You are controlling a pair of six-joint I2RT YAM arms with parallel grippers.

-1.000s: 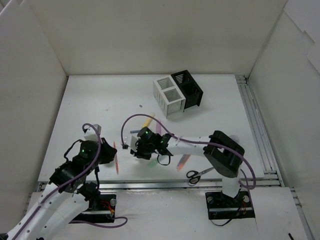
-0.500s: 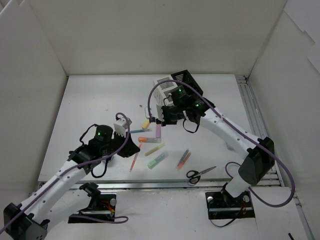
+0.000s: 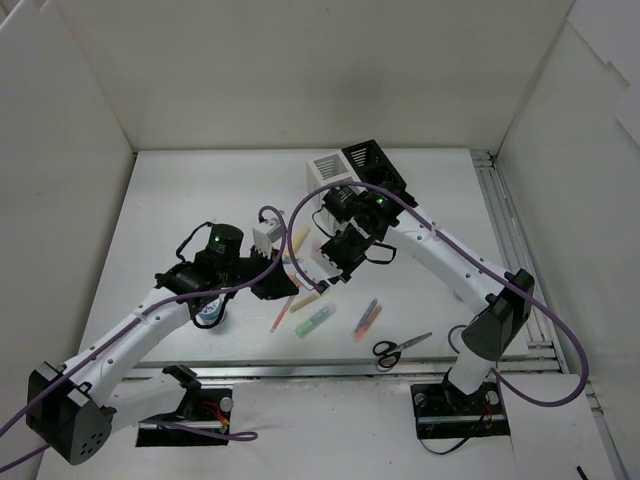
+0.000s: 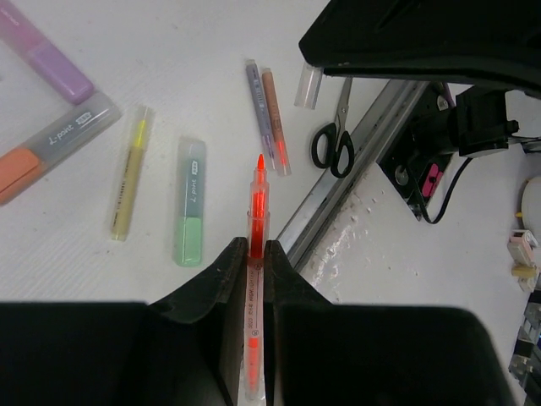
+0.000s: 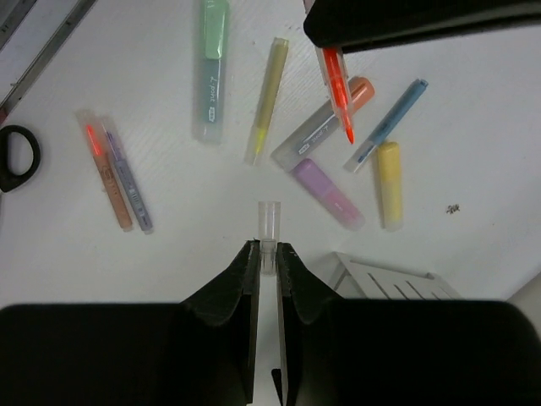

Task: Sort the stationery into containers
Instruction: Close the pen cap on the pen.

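Observation:
My left gripper (image 4: 251,245) is shut on a thin red pencil (image 4: 256,190) with a clear barrel, its tip pointing to the back right. In the top view it (image 3: 283,298) hovers over the loose markers. My right gripper (image 5: 268,247) is shut on a small clear cap (image 5: 268,216), just right of the left gripper in the top view (image 3: 326,274). Below lie a green marker (image 5: 211,68), a thin yellow one (image 5: 266,97), orange-grey (image 5: 325,123), blue (image 5: 389,123), yellow (image 5: 389,182) and purple (image 5: 325,193). The white holder (image 3: 338,185) and the black holder (image 3: 378,175) stand joined at the back.
Black-handled scissors (image 3: 400,347) lie near the front rail. Two thin pens (image 3: 367,318) lie side by side left of them. A small round jar (image 3: 209,312) sits partly under my left arm. White walls enclose the table on three sides.
My left gripper has moved right over the markers with the red pencil in it. My right gripper has come up from the markers.

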